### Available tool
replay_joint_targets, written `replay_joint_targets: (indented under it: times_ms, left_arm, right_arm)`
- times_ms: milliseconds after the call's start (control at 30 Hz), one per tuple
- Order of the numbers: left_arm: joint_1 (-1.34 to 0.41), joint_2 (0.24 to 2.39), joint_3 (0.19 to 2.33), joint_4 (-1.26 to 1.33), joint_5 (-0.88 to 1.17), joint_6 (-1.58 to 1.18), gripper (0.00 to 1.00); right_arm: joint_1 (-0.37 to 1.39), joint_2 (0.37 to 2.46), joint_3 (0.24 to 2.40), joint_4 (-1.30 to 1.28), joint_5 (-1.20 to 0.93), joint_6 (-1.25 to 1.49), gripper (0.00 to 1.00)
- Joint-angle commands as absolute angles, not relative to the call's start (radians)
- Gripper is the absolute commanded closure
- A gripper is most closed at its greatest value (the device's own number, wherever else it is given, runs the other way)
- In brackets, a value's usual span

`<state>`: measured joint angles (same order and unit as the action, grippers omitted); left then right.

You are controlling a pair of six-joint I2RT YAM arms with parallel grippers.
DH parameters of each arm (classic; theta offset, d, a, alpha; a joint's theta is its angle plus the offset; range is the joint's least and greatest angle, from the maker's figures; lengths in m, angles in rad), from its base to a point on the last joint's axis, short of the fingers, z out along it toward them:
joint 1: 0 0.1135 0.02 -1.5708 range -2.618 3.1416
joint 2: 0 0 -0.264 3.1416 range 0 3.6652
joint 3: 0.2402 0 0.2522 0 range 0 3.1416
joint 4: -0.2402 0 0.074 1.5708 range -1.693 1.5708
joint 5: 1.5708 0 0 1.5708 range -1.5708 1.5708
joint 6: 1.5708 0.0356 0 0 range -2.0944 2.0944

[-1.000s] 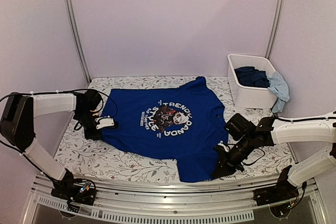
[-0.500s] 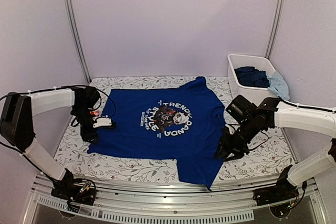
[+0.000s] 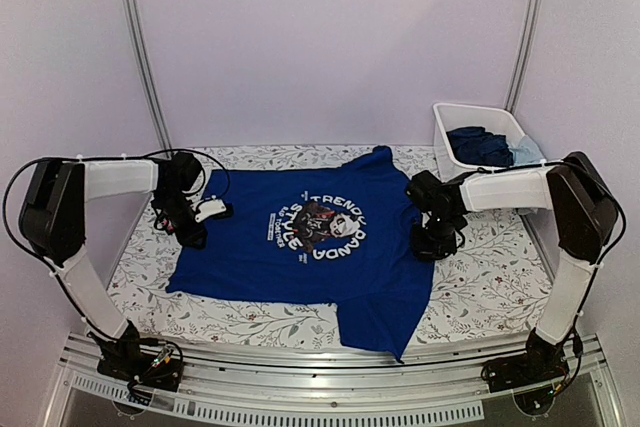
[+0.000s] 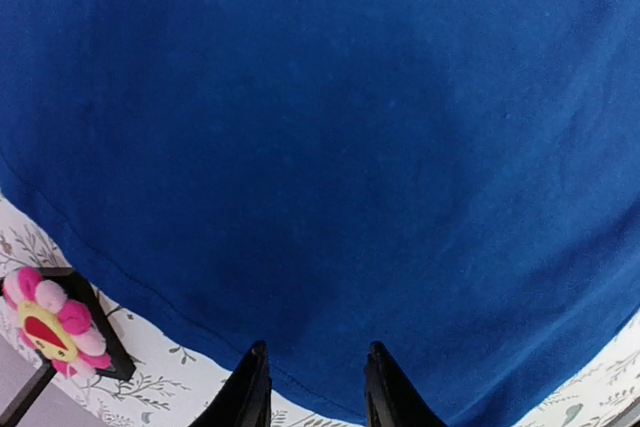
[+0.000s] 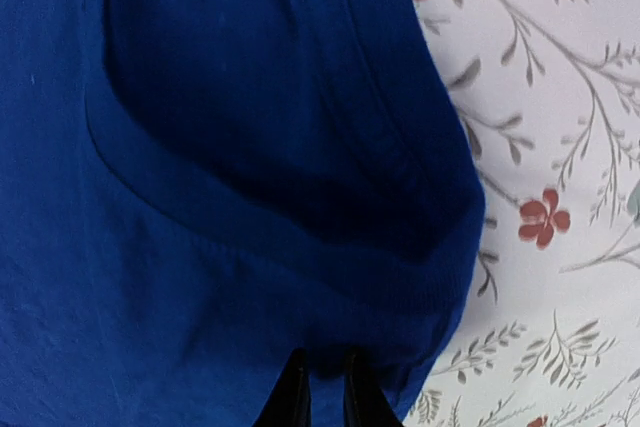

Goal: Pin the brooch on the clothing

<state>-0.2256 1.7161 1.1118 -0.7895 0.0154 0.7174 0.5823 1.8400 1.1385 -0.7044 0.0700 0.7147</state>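
Note:
The royal-blue T-shirt (image 3: 300,247) with white lettering lies spread flat on the flowered cloth, hem to the left and collar to the right. My left gripper (image 4: 315,355) is open and empty just above the hem at the shirt's left edge (image 3: 196,235). The pink flower brooch (image 4: 50,317) rests on a small dark square tray (image 4: 100,332) beside the hem, left of that gripper. I cannot make it out in the top view. My right gripper (image 5: 327,372) has its jaws nearly together, with a fold of the collar (image 5: 400,277) between them, at the shirt's right side (image 3: 430,245).
A white bin (image 3: 470,179) with bunched dark-blue and light-blue clothes (image 3: 482,145) stands at the back right. Metal frame posts rise at the back corners. The flowered cloth (image 3: 500,277) shows bare to the right of the shirt and along the front.
My right arm swung from the near sleeve at the front back to the collar. My left gripper moved farther back along the hem. The shirt's near sleeve shifted and its left part lies flatter.

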Motion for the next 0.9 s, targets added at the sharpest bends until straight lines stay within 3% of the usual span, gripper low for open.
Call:
replay_joint_targets:
  times_ms: [0,267,467,767,867]
  left_arm:
    - [-0.225,1.761,1.057,-0.657,-0.104,0.675,0.67]
    - [-0.243,1.848,1.055,-0.584,-0.163,0.674,0.68]
    - [-0.252,1.801,1.079,-0.654,-0.088,0.68,0.65]
    - [-0.306,1.665,1.091,-0.804,0.014,0.66,0.63]
    - [-0.316,1.637,1.028,-0.795,0.05,0.653,0.64]
  right_arm:
    - [0.513,1.992,1.192,-0.684,0.207,0.668,0.89]
    - [0.435,2.067,1.291,-0.675,0.248,0.595,0.91]
    - [0.441,2.032,1.335,-0.703,0.175,0.532,0.9]
    - [0.669,1.784,1.292,-0.69,0.105,0.471,0.88]
    - [0.763,1.752,1.215,-0.671,0.064,0.549,0.94]
